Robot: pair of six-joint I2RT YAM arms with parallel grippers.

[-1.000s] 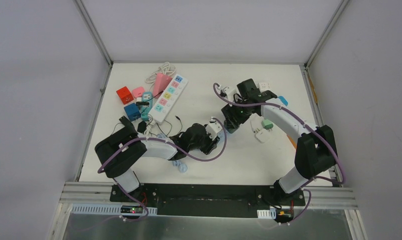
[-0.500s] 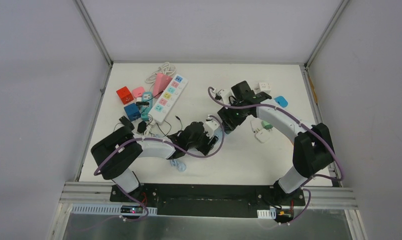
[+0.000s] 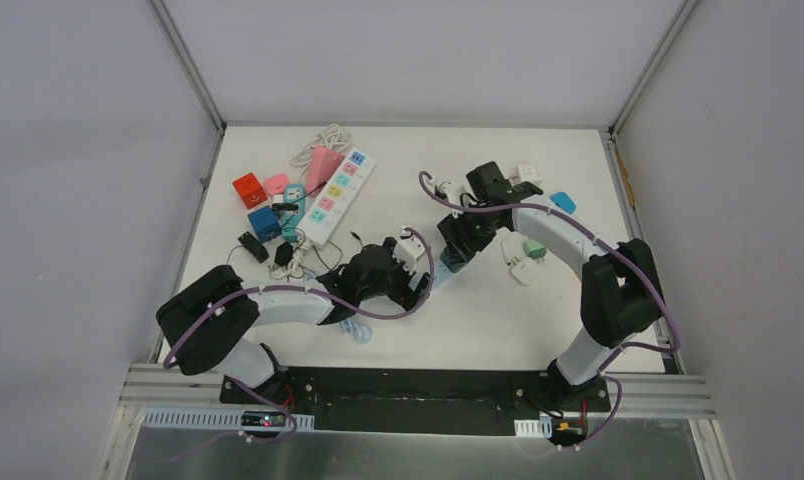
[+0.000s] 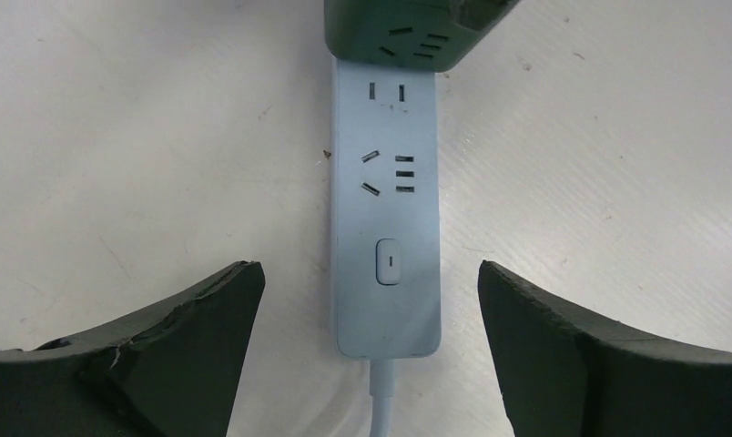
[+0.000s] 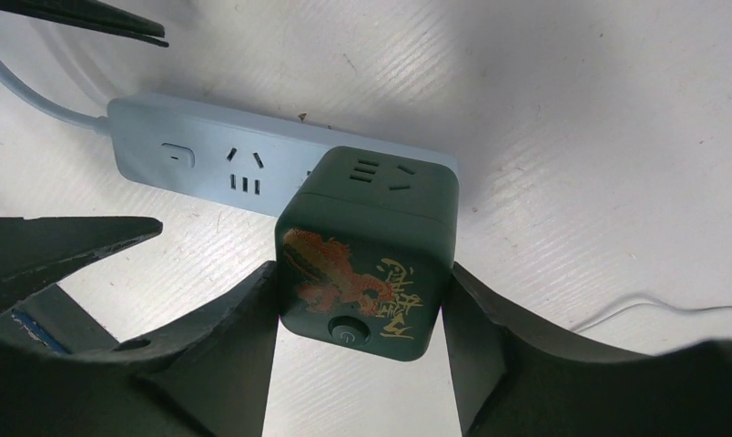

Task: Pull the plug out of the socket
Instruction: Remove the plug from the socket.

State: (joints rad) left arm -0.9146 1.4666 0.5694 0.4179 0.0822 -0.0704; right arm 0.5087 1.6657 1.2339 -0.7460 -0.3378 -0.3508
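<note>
Top view overlooks the table [image 3: 498,320] from six o'clock; both close wrist views share the strip [image 4: 387,228] and plug [image 5: 367,255].

On my feed the pale blue plastic power strip [image 4: 387,228] looks smooth and satin. The dark green plastic cube plug [image 5: 367,255] is matt, with a red-gold printed dragon. The white tabletop [image 4: 116,137] is matt, finely scratched and speckled. The left gripper [image 4: 370,269] has dull black fingers [image 4: 189,337], chipped at one edge.
</note>
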